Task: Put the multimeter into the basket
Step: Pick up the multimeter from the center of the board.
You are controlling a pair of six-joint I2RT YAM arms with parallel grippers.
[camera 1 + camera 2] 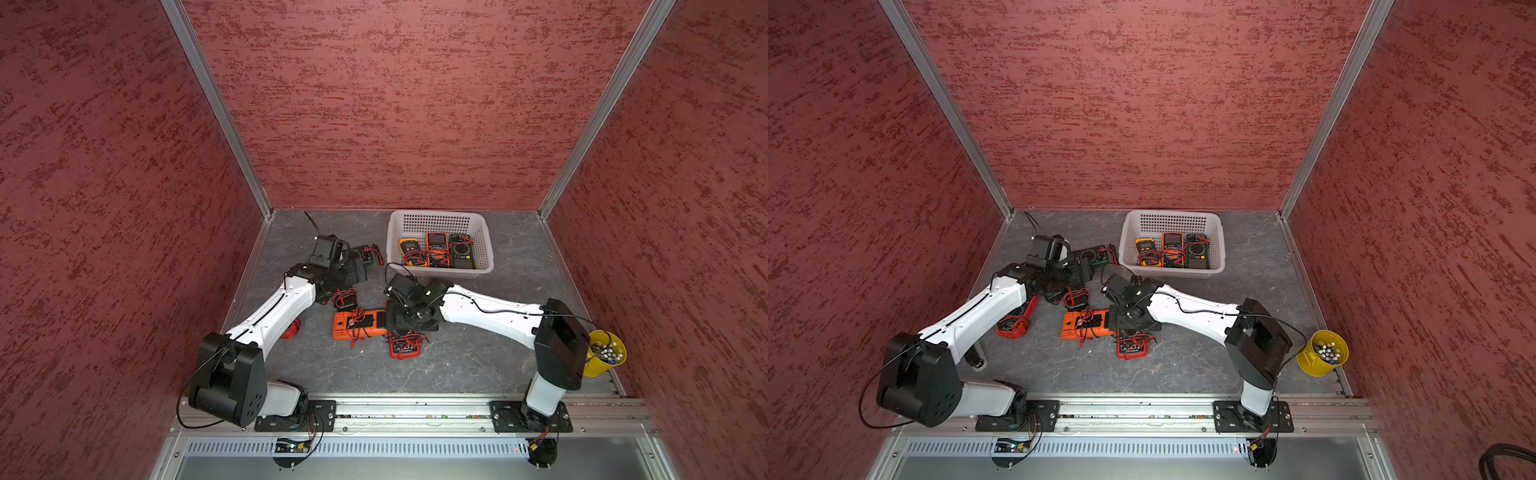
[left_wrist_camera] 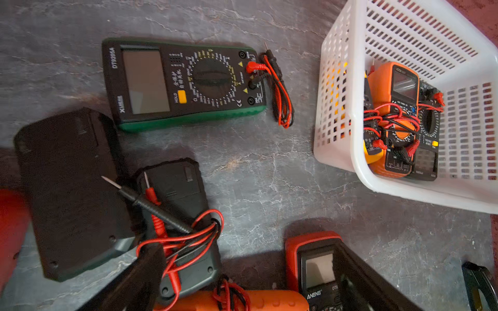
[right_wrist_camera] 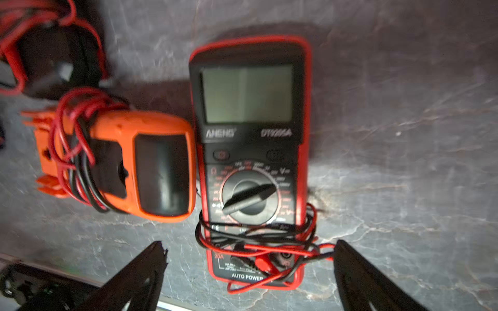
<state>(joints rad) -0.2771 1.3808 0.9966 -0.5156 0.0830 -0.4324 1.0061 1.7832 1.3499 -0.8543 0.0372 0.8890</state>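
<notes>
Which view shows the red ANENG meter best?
The right wrist view: the red meter lies face up mid-frame, with screen, dial and leads all visible, if slightly blurred. In both top views the red meter is small and partly under the right arm. The left wrist view catches only its screen end.

There is one white perforated basket and one yellow cup. Inside the basket lie three multimeters: a yellow multimeter, an orange multimeter and a dark green multimeter. Outside the basket lie six more: a green DT9205A, a large black face-down meter, a smaller black meter wound in leads, an orange face-down meter, a red ANENG and, farthest from the basket, another red meter.
</notes>
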